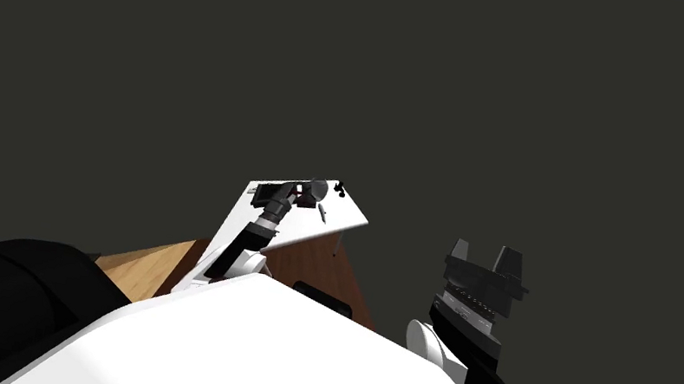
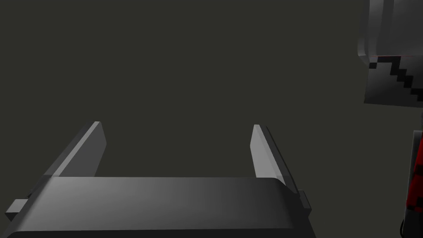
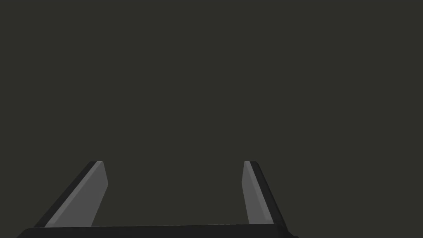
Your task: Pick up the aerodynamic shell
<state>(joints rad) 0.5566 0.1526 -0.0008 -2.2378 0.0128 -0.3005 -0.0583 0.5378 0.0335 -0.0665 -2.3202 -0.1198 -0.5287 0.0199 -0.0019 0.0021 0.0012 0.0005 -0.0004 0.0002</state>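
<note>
Jaws wide and empty on both arms; left arm [image 1: 273,210] over the white bench [image 1: 341,213], grey shell [image 1: 318,189] just beside it, so best to centre first, then close

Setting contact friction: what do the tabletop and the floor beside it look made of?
Tabletop: plain flat white, matte, with no grain or sheen. It could be laminate or painted board; the look leaves it open.
Floor: apparently wood, light tan with plank lines and grain streaks, low gloss.
</note>
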